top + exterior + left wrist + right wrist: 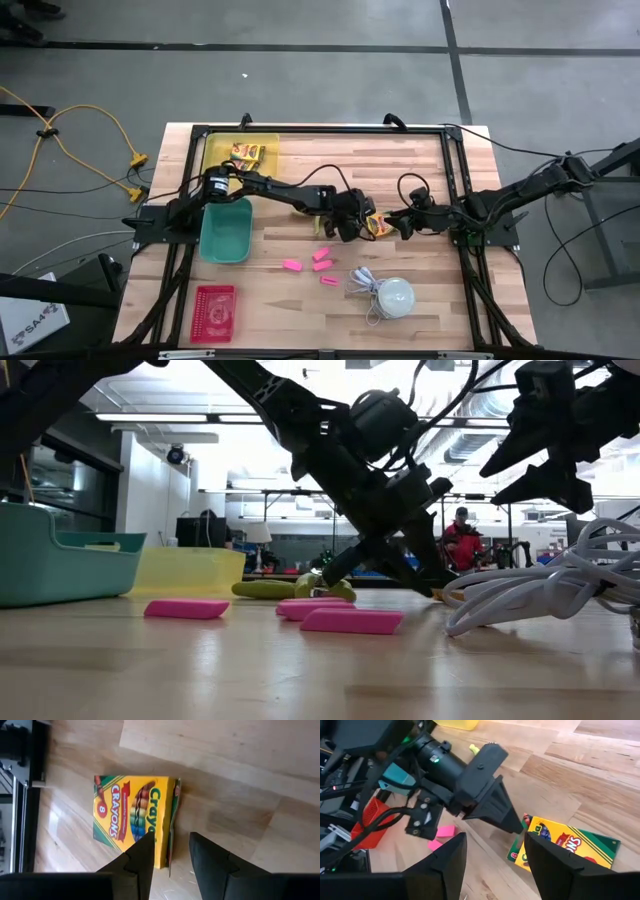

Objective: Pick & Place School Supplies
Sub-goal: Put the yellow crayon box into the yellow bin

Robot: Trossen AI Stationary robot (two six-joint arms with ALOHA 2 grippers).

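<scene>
The crayon box lies flat on the desk: light, thin cardboard, best pinched across its edges. Left hand released over it; right hand released beside it.

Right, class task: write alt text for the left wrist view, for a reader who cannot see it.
A yellow-and-green crayon box lies flat on the wooden table. The left pincer hangs open just above the box's edge, its two dark fingers not yet touching it.
</scene>
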